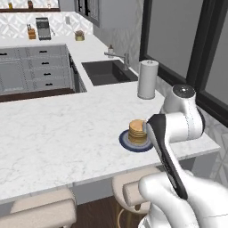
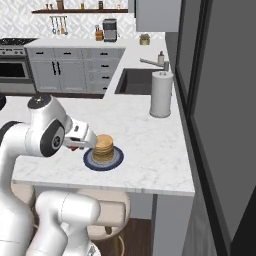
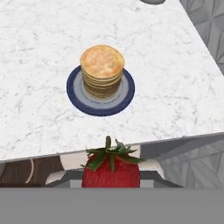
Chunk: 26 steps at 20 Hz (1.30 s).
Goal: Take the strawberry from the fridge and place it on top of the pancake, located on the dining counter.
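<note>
The strawberry (image 3: 110,170), bright red with a green leafy cap, sits between my gripper's (image 3: 110,180) fingers at the bottom of the hand view. The gripper is shut on it. Ahead lies the pancake (image 3: 102,65), a tan stack on a blue-rimmed plate (image 3: 74,98), on the white marble dining counter (image 3: 39,48). The strawberry hangs short of the counter's near edge, apart from the pancake. In the right base view my gripper (image 2: 79,145) is just left of the pancake (image 2: 104,146). In the left base view my arm stands right of the pancake (image 1: 137,130). The fridge is out of view.
A white paper towel roll (image 1: 147,79) stands behind the plate near the sink (image 1: 107,71) and faucet (image 2: 152,62). Beige stools (image 1: 44,207) sit under the counter's front edge. Dark tall panels (image 2: 220,100) rise along the right side. Grey cabinets (image 2: 75,72) line the back.
</note>
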Available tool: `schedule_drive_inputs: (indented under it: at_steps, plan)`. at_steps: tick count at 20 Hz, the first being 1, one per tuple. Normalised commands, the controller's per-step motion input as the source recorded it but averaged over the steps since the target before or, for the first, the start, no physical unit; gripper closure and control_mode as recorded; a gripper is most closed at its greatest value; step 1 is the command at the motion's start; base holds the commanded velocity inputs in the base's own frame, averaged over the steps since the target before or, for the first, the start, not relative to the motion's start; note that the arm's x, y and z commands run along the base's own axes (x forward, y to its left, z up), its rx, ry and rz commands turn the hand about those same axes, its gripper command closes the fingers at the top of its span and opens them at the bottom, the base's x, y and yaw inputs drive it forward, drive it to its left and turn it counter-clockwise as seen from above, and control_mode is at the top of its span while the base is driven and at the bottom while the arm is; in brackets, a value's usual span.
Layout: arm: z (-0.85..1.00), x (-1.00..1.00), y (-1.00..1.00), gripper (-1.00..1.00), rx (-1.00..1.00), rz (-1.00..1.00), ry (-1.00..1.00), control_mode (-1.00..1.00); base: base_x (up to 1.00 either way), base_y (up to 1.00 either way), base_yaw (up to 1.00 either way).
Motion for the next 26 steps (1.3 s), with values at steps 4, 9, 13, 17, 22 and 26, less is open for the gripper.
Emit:
schedule_drive_inputs:
  at_steps: [4, 9, 13, 17, 22, 26]
  plan:
    - [0.01, 1.00, 0.01, 1.00, 0.00, 0.02, 0.01, -1.00, 0.00, 0.00, 0.00]
    - [-0.02, 1.00, -0.03, 1.00, 0.00, 0.00, 0.14, -1.00, 0.00, 0.00, 0.00]
    - [-0.27, 1.00, -0.49, 1.00, 0.12, 0.12, 0.25, -1.00, 0.00, 0.00, 0.00]
    - [-0.51, 1.00, 0.00, 1.00, 0.06, 0.05, 0.11, -1.00, 0.00, 0.00, 0.00]
    - [-0.53, 0.86, 0.33, 1.00, 0.00, 0.00, 0.00, -1.00, 0.00, 0.00, 0.00]
    - [-0.51, 0.43, 0.18, 1.00, -0.05, 0.01, 0.08, -1.00, 0.00, 0.00, 0.00]
